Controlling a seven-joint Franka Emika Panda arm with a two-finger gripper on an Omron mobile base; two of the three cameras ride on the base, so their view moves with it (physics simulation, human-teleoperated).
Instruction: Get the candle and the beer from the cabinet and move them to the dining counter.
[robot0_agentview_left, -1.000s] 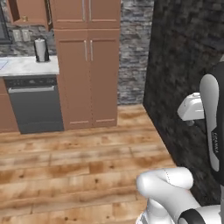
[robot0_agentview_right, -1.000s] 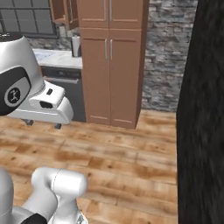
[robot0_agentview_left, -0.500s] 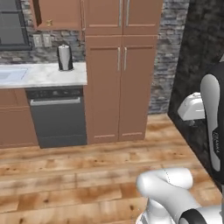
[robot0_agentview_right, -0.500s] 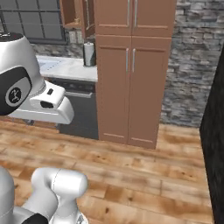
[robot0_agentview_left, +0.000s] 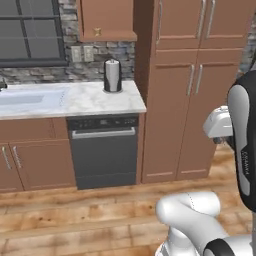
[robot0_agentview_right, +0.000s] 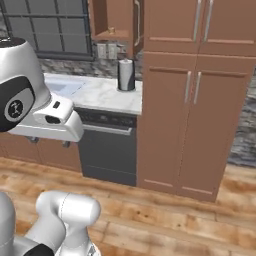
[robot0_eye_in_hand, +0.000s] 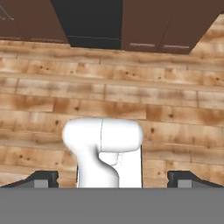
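Your pincer (robot0_eye_in_hand: 112, 178) hangs wide and empty over the wood floor. The tiny gold-tan candle (robot0_agentview_left: 98, 32) sits in the open brown wooden wall cabinet (robot0_agentview_left: 107, 20); you've fetched nothing yet, so both items remain.

The white arm is folded back over its base, with the elbow raised high and the hand held level at mid height. The gripper (robot0_eye_in_hand: 112, 178) is pointed downward, and its two dark fingertips (robot0_eye_in_hand: 43, 178) are spread wide apart, with nothing held between them.
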